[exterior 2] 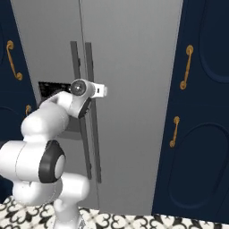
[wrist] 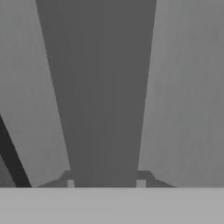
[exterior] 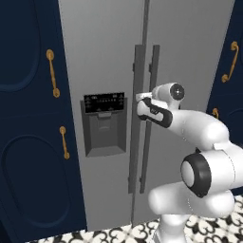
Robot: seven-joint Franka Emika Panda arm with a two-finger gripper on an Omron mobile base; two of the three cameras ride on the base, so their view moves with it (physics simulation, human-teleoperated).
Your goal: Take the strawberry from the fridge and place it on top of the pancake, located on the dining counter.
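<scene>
White and bulky, the arm (exterior: 204,156) rises from the patterned floor tiles (exterior: 133,233) and reaches forward to the fridge (exterior: 109,52). Its gripper (wrist: 105,181) sits right at the two long dark handles (exterior: 142,123) where the doors meet. In the hand view one handle bar (wrist: 103,87) runs straight up the middle, with the fingertips (wrist: 70,177) either side of its lower end, so the claw is closed in on that bar and has hold of it. From the left base view the hand meets the left one of the pair; from the right base view the white end of the hand (exterior 2: 99,91) pokes out past the right one.

Both fridge doors are closed flat and grey, so I cannot see the shelves or anything kept inside. The black dispenser panel (exterior: 104,103) sits on the left door, with its grey recess (exterior: 105,133) below.

Beyond and to either side stand navy cabinets (exterior: 28,142), doors closed as well, with curved gold handles (exterior: 53,73); another pair of gold handles (exterior 2: 185,67) shows on the cabinet (exterior 2: 201,134) right of the fridge.
</scene>
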